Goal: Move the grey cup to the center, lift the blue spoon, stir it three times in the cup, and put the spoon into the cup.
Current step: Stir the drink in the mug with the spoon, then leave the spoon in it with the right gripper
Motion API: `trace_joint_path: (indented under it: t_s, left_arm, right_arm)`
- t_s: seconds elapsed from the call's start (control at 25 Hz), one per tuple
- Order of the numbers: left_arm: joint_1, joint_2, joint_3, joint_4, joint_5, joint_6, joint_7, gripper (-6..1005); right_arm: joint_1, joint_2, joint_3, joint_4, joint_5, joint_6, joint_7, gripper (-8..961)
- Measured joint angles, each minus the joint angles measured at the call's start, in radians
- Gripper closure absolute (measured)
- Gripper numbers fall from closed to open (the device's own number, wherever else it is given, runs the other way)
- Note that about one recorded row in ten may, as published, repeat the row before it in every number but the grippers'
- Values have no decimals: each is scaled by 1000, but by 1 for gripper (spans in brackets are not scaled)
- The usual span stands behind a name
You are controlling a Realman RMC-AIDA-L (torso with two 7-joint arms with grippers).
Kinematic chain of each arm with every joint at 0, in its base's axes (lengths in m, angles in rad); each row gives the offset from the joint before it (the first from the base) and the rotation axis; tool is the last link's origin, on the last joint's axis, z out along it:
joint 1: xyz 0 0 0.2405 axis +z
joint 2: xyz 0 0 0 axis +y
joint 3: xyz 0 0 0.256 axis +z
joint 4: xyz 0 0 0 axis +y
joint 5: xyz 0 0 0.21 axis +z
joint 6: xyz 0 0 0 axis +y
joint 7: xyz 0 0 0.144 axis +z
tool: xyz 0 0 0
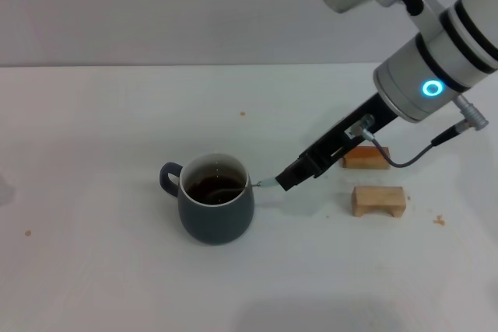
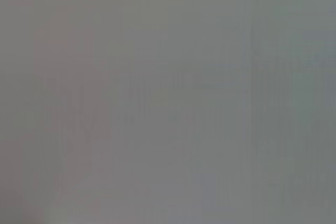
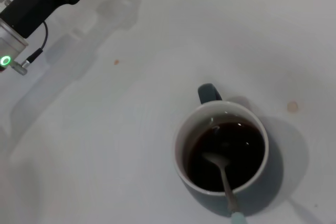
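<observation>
The grey cup stood on the white table, handle toward the robot's left, holding dark brown liquid. The right gripper reached in from the right, just beside the rim, closed on the pale handle of the blue spoon. The spoon's metal bowl lay dipped in the liquid, neck leaning on the rim. Two wooden blocks sat beyond the arm. The left gripper hung well apart; whether it was open could not be told.

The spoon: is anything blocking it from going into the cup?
Nothing visible. The spoon already has its bowl in the cup's dark liquid, its handle held by the right pincer. The wooden blocks sit off to the side.
</observation>
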Motion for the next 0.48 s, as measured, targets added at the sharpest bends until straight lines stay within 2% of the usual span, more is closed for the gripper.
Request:
trace_joint_path:
  t_s: [0.48]
  left_arm:
    - [0, 0, 0, 4, -3, 5, -2, 998]
  right_arm:
    - [62, 19, -12, -39, 4, -46, -6, 795]
